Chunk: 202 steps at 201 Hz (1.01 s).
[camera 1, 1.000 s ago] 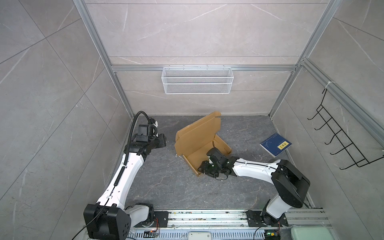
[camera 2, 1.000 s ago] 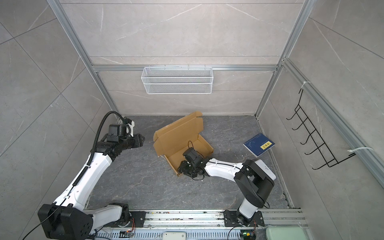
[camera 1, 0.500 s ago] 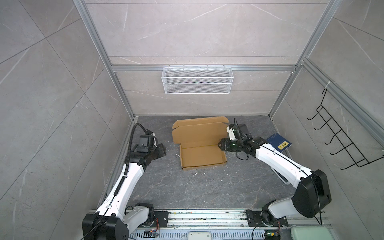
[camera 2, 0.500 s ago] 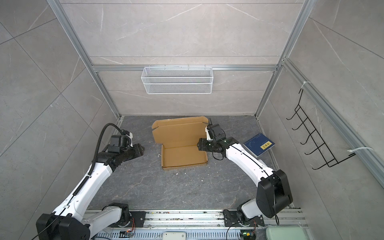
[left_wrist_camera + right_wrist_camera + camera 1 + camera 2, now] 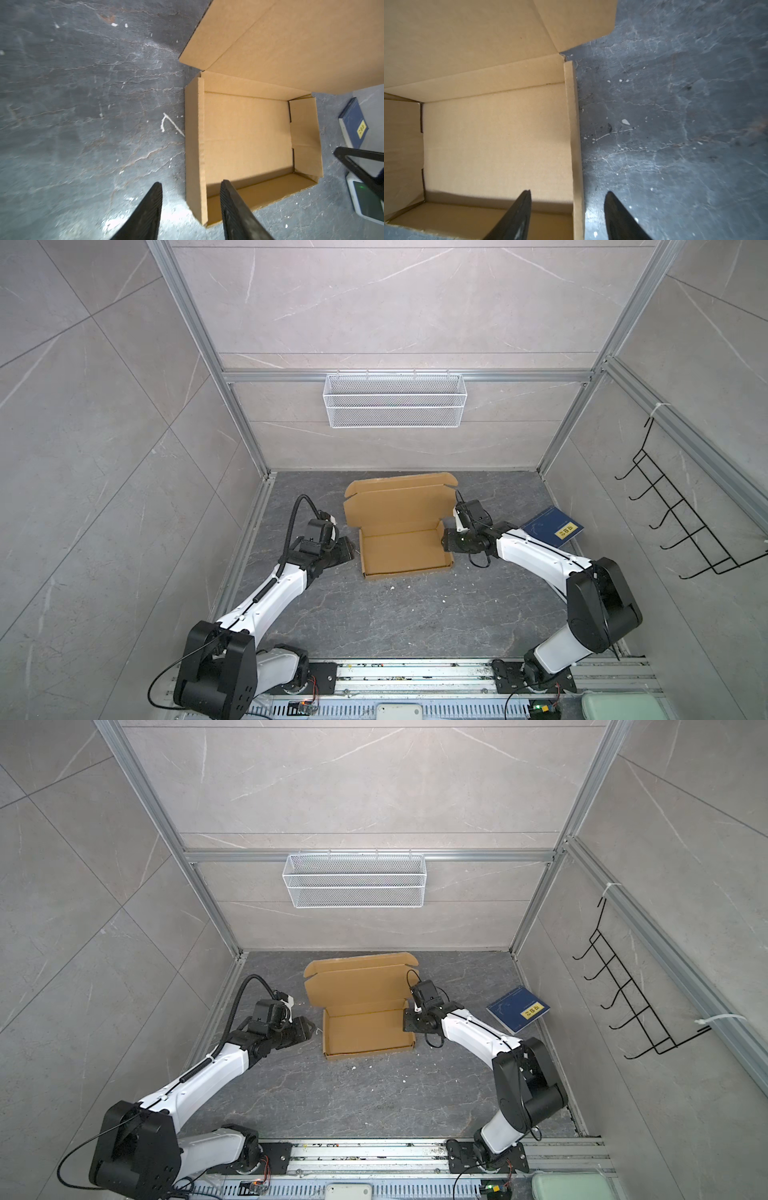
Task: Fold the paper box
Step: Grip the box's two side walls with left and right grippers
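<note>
The paper box [image 5: 405,549] [image 5: 368,1029] is brown cardboard and lies open on the dark floor in both top views. It forms a shallow tray with its walls up, and its lid [image 5: 399,506] leans back behind it. My left gripper [image 5: 348,552] [image 5: 309,1031] is at the tray's left wall, open. In the left wrist view that wall [image 5: 195,145] shows between the fingers of my left gripper [image 5: 191,182], with a gap on each side. My right gripper [image 5: 444,539] [image 5: 406,1020] [image 5: 568,192] is open at the right wall [image 5: 576,145], one finger over the inside and one outside.
A dark blue book with a yellow label [image 5: 552,526] [image 5: 519,1009] [image 5: 353,122] lies to the right of the box by the right wall. A white wire basket [image 5: 395,400] hangs on the back wall, a black hook rack [image 5: 685,522] on the right wall. White flecks dot the floor.
The box was skewed and tilted a second ago; it now lies square with its lid back. My left gripper has moved right to the left wall. My right gripper has settled at the right wall.
</note>
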Motion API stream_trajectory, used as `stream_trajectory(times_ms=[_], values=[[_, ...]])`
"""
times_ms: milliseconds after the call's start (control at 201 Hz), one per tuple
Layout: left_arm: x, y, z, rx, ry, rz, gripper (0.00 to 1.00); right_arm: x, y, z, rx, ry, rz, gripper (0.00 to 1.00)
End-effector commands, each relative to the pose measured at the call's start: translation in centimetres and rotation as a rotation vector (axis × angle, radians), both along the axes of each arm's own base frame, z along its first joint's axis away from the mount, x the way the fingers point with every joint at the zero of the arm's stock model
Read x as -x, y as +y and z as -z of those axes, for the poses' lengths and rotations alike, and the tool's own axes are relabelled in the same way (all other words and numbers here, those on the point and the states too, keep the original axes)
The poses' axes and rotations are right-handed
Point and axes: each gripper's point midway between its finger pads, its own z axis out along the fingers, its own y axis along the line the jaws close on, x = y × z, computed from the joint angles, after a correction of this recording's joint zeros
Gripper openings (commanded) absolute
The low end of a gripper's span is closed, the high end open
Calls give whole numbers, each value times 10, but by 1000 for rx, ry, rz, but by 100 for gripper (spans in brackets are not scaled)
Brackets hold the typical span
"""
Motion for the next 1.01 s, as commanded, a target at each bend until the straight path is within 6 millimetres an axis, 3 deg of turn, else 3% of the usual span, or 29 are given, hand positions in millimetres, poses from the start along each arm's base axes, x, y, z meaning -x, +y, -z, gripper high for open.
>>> stream_trajectory(times_ms=[0, 214, 428, 712, 1000], values=[[-11, -18, -4, 51, -43, 32, 48, -7, 2, 8, -14, -13, 22, 58], [-15, -31, 20, 43, -3, 51, 45, -8, 1, 23, -4, 12, 39, 55], [-17, -34, 30, 22, 10, 58, 39, -8, 0, 30, 2, 20, 44, 46], [-17, -40, 46, 0, 40, 79, 30, 2, 18, 35, -1, 31, 18, 31], [-17, -56, 48, -3, 43, 116, 23, 11, 40, 39, 11, 42, 5, 25]])
